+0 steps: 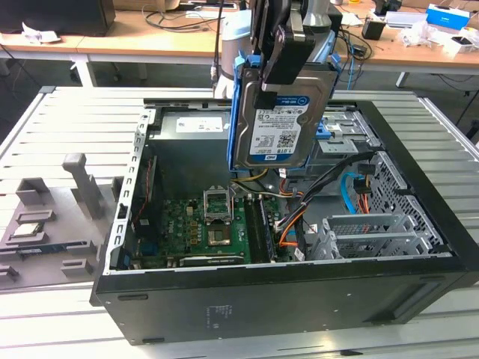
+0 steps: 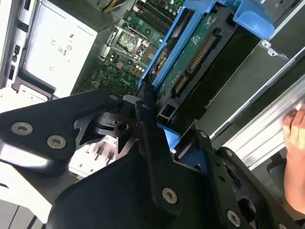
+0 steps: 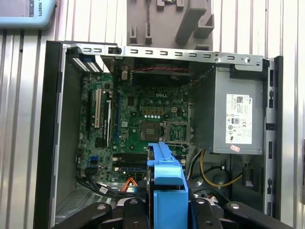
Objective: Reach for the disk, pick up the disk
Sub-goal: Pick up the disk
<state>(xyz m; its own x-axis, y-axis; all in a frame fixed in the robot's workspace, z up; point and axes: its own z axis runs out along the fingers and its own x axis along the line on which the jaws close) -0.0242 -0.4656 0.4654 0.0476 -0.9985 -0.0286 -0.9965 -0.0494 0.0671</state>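
1. Disk (image 1: 281, 112), flat rectangular silver metal hard drive with white-and-blue label and blue plastic side rails: held upright in the air above the open black computer case (image 1: 299, 299), label toward the exterior camera, clear of the case interior.
2. Black gripper (image 1: 288, 56): clamped on the upper edge of the disk; in the second wrist view, gripper (image 2: 157, 129) closed against the blue rail and the disk (image 2: 200, 52) with its green circuit board side visible.
3. Blue rail end of the disk (image 3: 167, 191) seen between the black linkages in the first wrist view.
4. Green motherboard (image 1: 209, 224) with open processor socket: below the disk, inside the case.
5. Silver power supply box (image 3: 238, 114): mounted in the case corner.
6. Slatted metal table (image 1: 67, 120): carrying the case and grey plastic fixtures (image 1: 45, 217) at the exterior view's left.
7. Person's hand (image 2: 295, 157): at the edge of the second wrist view.
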